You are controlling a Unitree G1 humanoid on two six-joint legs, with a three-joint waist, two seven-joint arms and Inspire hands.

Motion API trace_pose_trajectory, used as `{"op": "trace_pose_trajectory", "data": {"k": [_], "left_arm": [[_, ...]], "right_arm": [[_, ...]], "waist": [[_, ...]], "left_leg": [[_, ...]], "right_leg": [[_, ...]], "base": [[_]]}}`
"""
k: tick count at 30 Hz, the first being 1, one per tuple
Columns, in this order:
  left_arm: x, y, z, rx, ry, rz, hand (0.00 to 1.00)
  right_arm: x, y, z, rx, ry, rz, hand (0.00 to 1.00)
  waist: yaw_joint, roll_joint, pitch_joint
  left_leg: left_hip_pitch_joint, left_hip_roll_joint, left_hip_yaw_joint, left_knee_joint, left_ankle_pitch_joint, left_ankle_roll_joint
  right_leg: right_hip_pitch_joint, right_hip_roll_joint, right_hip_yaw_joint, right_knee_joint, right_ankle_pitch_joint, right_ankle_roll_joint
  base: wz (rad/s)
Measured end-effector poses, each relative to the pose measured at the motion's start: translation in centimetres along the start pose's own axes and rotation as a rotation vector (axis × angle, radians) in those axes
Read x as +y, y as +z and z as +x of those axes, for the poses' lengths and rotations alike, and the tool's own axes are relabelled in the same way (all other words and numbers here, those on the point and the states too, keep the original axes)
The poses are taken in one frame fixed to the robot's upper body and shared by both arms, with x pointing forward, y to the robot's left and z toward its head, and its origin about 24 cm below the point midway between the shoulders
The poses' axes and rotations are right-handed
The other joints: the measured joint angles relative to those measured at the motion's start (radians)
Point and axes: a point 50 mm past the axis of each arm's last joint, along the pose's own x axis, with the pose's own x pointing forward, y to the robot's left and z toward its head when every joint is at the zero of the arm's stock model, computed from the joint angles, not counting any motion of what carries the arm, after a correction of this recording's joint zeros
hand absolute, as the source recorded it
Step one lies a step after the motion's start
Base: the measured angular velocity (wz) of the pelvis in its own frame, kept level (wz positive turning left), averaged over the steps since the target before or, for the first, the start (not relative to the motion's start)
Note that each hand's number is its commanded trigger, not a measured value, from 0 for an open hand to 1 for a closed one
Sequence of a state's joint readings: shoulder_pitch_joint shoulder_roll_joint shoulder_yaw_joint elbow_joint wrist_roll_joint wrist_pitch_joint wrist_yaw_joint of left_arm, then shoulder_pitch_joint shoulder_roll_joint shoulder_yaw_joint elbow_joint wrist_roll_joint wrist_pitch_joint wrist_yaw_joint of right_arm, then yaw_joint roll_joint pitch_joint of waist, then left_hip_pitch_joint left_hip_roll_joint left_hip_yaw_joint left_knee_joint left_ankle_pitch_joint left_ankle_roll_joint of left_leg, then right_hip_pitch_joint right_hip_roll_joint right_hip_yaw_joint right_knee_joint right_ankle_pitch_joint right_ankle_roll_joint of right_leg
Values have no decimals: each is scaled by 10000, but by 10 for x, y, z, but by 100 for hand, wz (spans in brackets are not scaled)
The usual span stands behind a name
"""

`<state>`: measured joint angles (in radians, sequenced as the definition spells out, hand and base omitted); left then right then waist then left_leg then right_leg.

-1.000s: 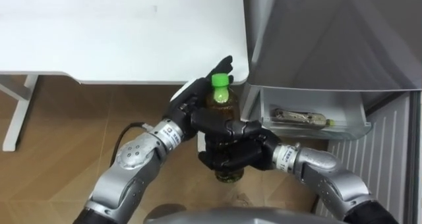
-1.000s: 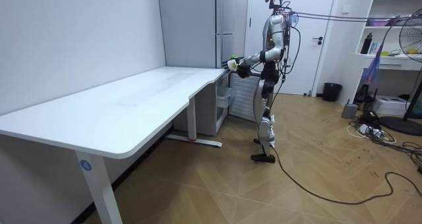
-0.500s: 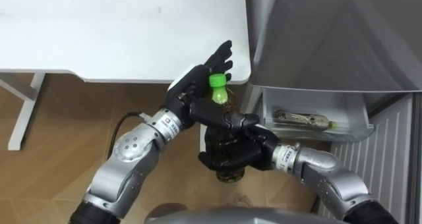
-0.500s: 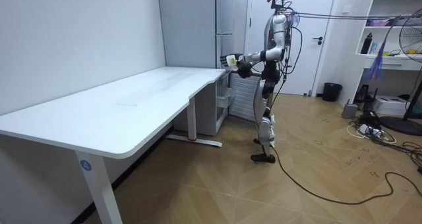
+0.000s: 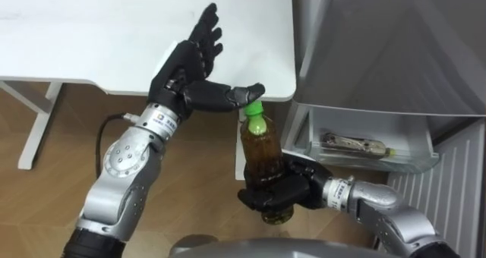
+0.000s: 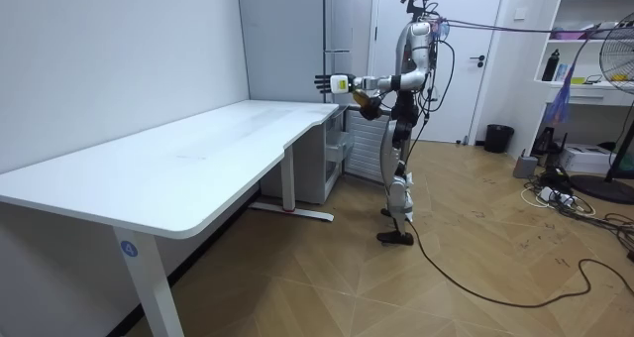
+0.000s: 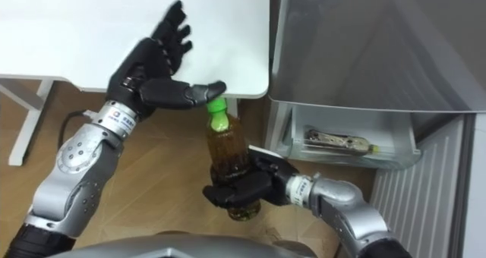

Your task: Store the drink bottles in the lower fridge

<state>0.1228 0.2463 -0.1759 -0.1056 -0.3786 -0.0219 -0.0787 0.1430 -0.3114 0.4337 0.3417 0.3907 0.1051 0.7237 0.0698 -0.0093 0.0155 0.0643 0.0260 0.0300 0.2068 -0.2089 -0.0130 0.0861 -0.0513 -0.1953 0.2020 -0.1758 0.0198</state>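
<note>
A brown drink bottle (image 5: 261, 148) (image 7: 225, 153) with a green cap stands upright in front of me. My right hand (image 5: 278, 195) (image 7: 238, 190) is shut round its lower part. My left hand (image 5: 187, 67) (image 7: 150, 70) is open above the desk's edge, fingers straight and spread, and its thumb tip reaches the bottle's cap. The grey fridge (image 5: 380, 45) is on my right. Its lower drawer (image 5: 364, 163) is pulled out, and a second bottle (image 5: 354, 143) (image 7: 339, 143) lies on its side inside. In the room view I stand to the right of the desk's end and the fridge (image 6: 337, 30).
The white desk (image 5: 91, 30) fills the upper left, with its corner close to the fridge. Its white leg (image 5: 34, 129) stands on the wooden floor (image 5: 197, 159). A white ribbed panel (image 5: 448, 190) is at the lower right, below the drawer.
My left hand has risen up and left over the desk's edge, fingers spread. The right hand keeps the bottle, still gripping it low down.
</note>
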Motion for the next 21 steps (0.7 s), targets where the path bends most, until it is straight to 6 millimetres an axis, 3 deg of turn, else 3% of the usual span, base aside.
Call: {"op": "trace_pose_trajectory", "data": {"k": [5,10,21], "left_arm": [[10,11,-1,-549,836,80,0],[24,23,-3,-1172,1664,198,0],[56,23,-17,-1181,3533,273,0]], "right_arm": [[-4,-1,-6,-58,-99,70,100],[-11,4,-12,-393,-526,146,100],[-14,0,-18,-624,-1102,429,100]], "waist": [[157,49,20],[213,122,-13],[541,33,-45]], "left_leg": [[0,4,-7,-12,0,0],[7,6,-7,-44,1,-1],[193,-17,-84,-53,2,-1]], "right_leg": [[-30,2,10,1,0,0],[10,11,0,-2,-2,2],[325,5,-86,-190,-4,6]], "base": [[0],[0],[2]]}}
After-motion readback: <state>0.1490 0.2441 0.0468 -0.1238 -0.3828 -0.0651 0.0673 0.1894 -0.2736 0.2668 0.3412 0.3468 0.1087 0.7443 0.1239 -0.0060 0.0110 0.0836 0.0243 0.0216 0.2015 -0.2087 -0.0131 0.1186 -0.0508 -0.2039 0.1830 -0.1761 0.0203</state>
